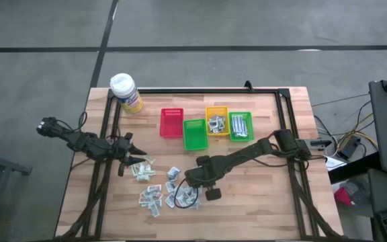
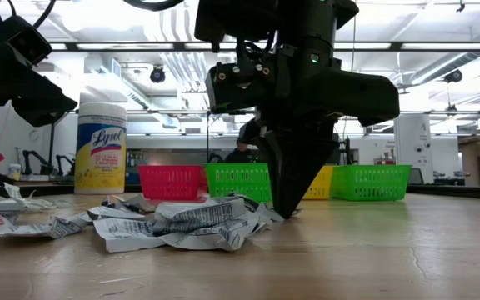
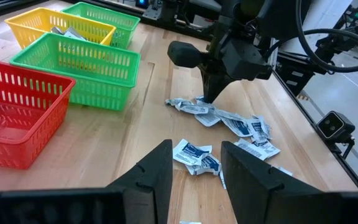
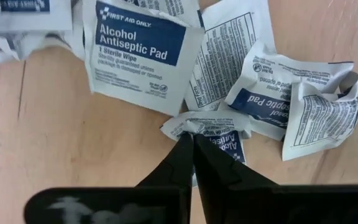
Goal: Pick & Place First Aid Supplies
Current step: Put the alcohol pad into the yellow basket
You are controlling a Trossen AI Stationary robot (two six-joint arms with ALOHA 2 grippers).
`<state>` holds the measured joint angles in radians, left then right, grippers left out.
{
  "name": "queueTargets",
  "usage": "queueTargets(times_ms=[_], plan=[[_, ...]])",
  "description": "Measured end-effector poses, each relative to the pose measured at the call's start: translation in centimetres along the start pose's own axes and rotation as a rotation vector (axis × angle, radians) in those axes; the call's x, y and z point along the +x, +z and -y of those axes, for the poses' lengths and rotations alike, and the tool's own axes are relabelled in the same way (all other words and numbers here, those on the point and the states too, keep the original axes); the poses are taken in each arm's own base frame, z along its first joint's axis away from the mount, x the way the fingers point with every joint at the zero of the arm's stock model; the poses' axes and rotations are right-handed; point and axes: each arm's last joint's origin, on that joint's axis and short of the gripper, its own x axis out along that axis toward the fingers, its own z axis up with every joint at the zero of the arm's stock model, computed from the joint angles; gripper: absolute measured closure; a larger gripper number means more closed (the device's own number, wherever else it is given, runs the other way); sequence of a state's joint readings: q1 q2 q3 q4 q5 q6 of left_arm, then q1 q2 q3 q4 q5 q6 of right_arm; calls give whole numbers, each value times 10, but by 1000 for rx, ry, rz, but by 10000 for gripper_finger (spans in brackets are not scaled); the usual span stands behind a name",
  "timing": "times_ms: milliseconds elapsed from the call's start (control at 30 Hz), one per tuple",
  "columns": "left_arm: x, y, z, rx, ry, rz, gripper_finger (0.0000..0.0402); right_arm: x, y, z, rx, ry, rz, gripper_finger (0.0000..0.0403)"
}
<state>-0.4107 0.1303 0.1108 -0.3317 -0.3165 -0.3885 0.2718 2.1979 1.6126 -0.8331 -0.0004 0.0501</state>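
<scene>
R gripper (image 4: 193, 142) is down at the table (image 1: 261, 202) in the near-centre packet pile, fingers clenched tip to tip on the edge of one crumpled antiseptic-pad packet (image 4: 213, 127); the pinched corner is hidden under the fingertips, so depth of the bite cannot be read. In the low view the same gripper (image 2: 288, 208) stands tip-down, touching the right end of the heap, w/ its body blocking the middle bins behind. The first aid packets (image 1: 163, 189) lie scattered on the wood, near-centre to near-left, many overlapping and crinkled; the exact count cannot be made out. A flat packet marked "Alcohol Antiseptic Pad" (image 4: 140, 53) lies just beside the pinched one, cut off at the frame edge. L gripper (image 1: 134, 158) hovers at the left end of the scatter, fingers (image 3: 148, 177) apart, nothing between them; several small packets (image 3: 196, 157) lie on the table just beyond it. Far side, in a row: red bin (image 1: 171, 123), green bin (image 1: 194, 134), yellow bin (image 1: 216, 120), second green bin (image 1: 240, 126); the last two hold packets, details too small to tell. A yellow wipes canister (image 1: 125, 92) w/ white cap stands at the far-left corner.
</scene>
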Motion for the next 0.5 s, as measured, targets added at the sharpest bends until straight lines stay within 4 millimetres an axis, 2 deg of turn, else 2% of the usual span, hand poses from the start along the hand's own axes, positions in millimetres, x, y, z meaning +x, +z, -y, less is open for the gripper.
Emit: queueTargets(times_ms=[500], plan=[[0, 0, 0, 0, 0, 0, 271, -10, -7, 1, 10, 67, -47, 394]])
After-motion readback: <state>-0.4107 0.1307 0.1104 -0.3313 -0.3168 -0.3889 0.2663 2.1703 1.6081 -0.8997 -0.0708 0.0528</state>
